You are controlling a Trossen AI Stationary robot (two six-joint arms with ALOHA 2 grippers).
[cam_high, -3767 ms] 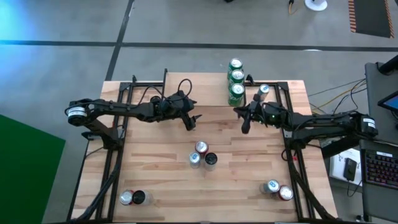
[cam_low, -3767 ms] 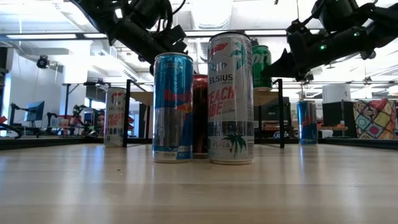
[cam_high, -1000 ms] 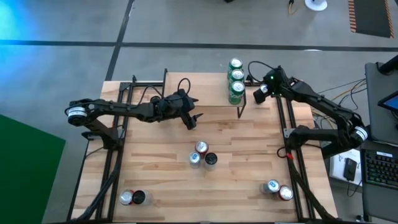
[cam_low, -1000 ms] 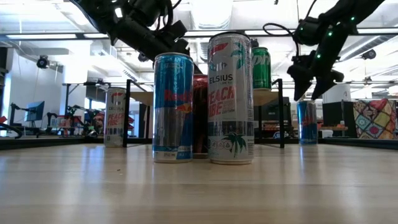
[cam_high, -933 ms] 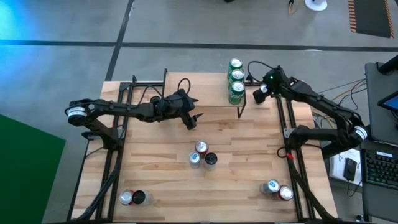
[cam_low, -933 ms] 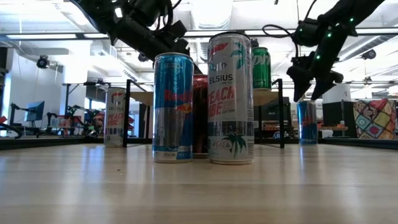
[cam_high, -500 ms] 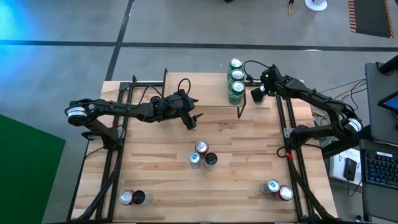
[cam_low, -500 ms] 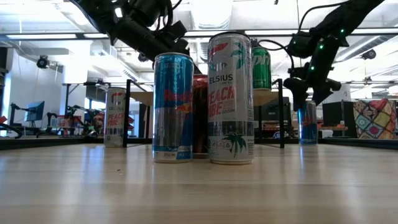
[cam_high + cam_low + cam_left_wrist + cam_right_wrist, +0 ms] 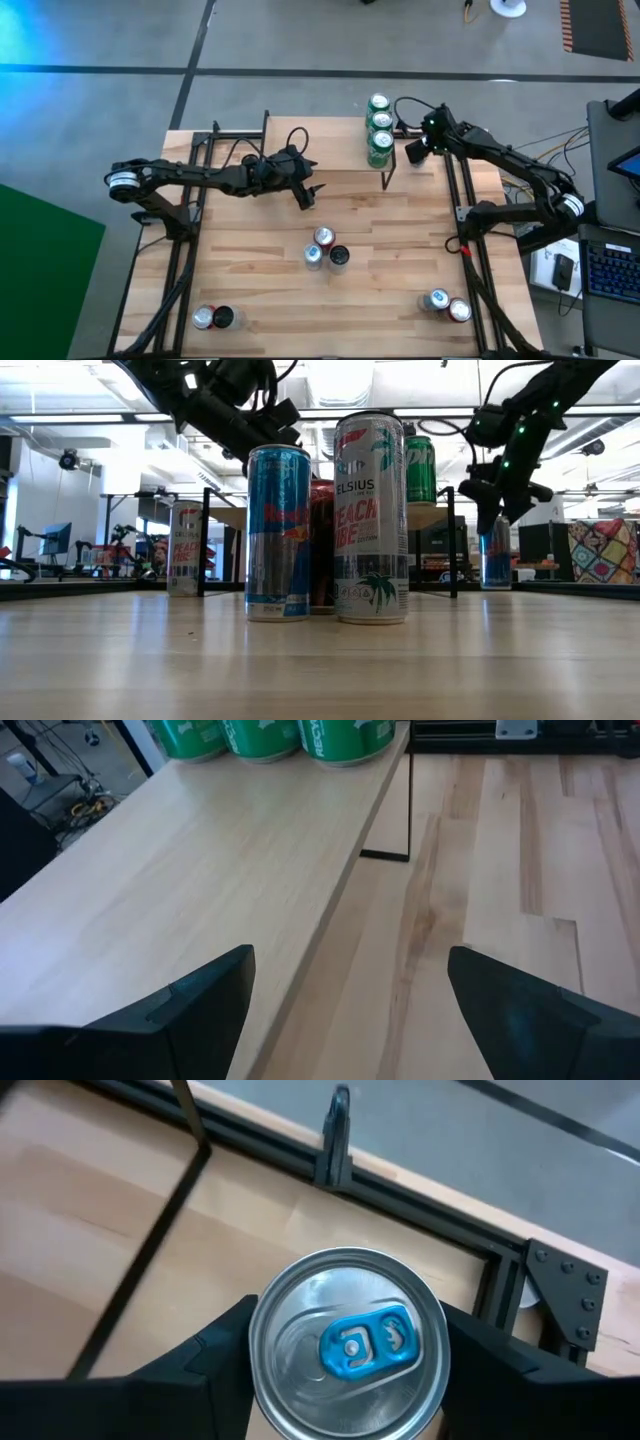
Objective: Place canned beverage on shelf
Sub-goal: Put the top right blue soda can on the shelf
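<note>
Right gripper (image 9: 345, 1370): fingers on both sides of a blue-tabbed can (image 9: 348, 1342), contact unclear.
Can: upright on tabletop (image 9: 400, 240), beside shelf (image 9: 330, 150).
Left gripper (image 9: 345, 1010): spread wide, empty, over shelf.
Shelf: three green cans (image 9: 379, 128).

Three green cans (image 9: 379, 128) on the light-wood shelf (image 9: 200, 870); silver can top (image 9: 348, 1345) with blue tab.
</note>
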